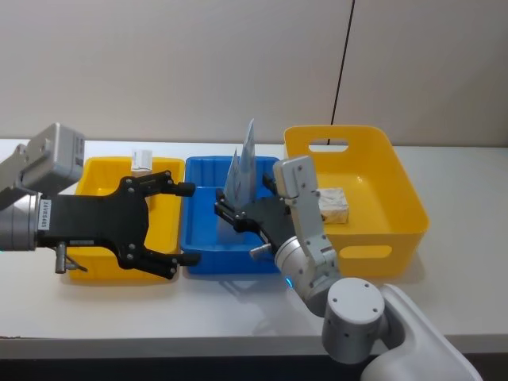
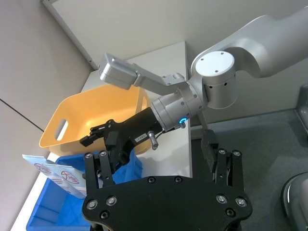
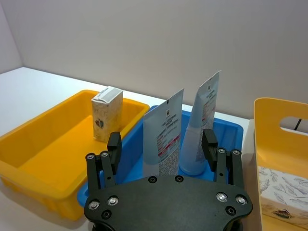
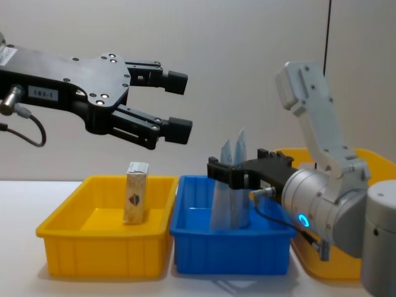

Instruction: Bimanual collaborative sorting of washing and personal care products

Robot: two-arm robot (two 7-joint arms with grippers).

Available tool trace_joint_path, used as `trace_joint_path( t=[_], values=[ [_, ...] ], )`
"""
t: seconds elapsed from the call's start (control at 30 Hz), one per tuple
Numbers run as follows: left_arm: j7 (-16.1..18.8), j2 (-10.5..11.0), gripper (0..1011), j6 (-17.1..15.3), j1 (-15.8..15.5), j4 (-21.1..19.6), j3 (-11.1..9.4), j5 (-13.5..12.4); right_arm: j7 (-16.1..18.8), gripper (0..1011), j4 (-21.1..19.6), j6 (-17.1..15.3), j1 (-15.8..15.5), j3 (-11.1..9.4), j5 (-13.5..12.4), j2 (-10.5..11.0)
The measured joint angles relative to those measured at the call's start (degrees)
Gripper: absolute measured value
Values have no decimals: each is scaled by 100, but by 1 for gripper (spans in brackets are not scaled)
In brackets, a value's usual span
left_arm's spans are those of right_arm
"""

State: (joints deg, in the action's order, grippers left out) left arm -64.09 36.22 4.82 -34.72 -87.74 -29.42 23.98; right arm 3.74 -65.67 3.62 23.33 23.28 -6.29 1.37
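Two slim blue-grey tubes (image 3: 162,132) (image 3: 201,120) stand upright in the blue bin (image 1: 208,258). My right gripper (image 3: 161,144) is open just in front of them, fingers apart on either side, touching neither; in the chest view the right gripper (image 4: 216,170) hovers at the tubes' (image 4: 232,185) height. One pale carton (image 4: 136,192) stands in the small yellow bin (image 4: 93,244). Another carton (image 1: 333,204) lies in the large yellow bin (image 1: 405,206). My left gripper (image 4: 176,104) is open and empty, high above the small yellow bin; the head view shows the left gripper (image 1: 181,224) over that bin.
The three bins sit side by side on the white table (image 1: 198,305), near its back edge. A wall stands close behind them. A dark cable (image 1: 343,63) hangs down the wall above the large yellow bin.
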Motion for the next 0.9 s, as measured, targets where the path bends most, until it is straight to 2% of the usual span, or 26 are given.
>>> trace_joint_path(
  t=[0.9],
  values=[
    [0,0,1001,0,0,0,0,0,-16,1003,1251,339,790,19,314,-372]
  ],
)
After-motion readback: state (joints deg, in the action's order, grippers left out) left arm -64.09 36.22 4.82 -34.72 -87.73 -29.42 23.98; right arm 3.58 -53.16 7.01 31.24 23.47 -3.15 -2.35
